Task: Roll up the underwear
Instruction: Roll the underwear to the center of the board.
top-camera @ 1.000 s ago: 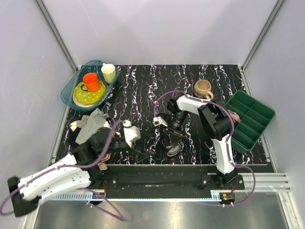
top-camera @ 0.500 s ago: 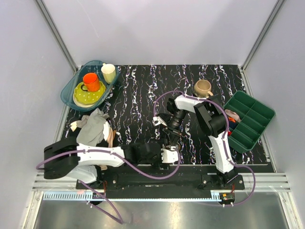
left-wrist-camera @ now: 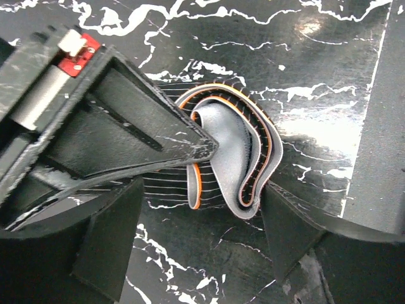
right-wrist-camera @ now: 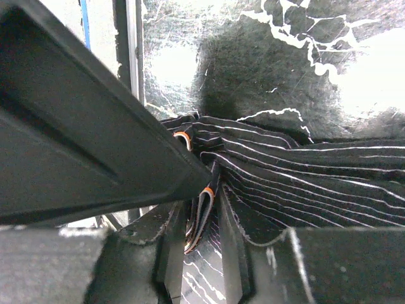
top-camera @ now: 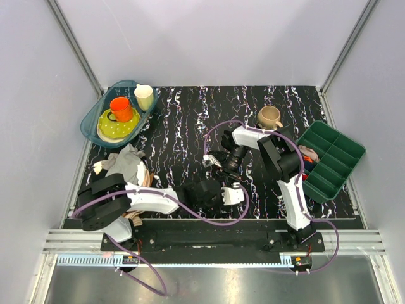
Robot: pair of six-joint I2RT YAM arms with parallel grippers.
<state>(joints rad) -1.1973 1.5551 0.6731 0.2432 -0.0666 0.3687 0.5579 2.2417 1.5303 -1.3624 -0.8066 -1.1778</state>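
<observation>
The underwear (left-wrist-camera: 231, 149), a soft black garment with thin pale stripes and a grey, orange-edged band, lies bunched on the black, white-veined table (left-wrist-camera: 316, 76) near its front edge (about mid-width). The right gripper (right-wrist-camera: 200, 231) pinches its folded band. The left gripper (left-wrist-camera: 202, 202) straddles it, fingers spread apart.

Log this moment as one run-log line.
right gripper: shut on underwear | left gripper: open, straddling it | roll: loose curl, not tight

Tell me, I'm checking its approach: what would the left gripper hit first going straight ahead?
Probably the underwear: its folded band lies just ahead of the open left gripper; depth is unclear.
</observation>
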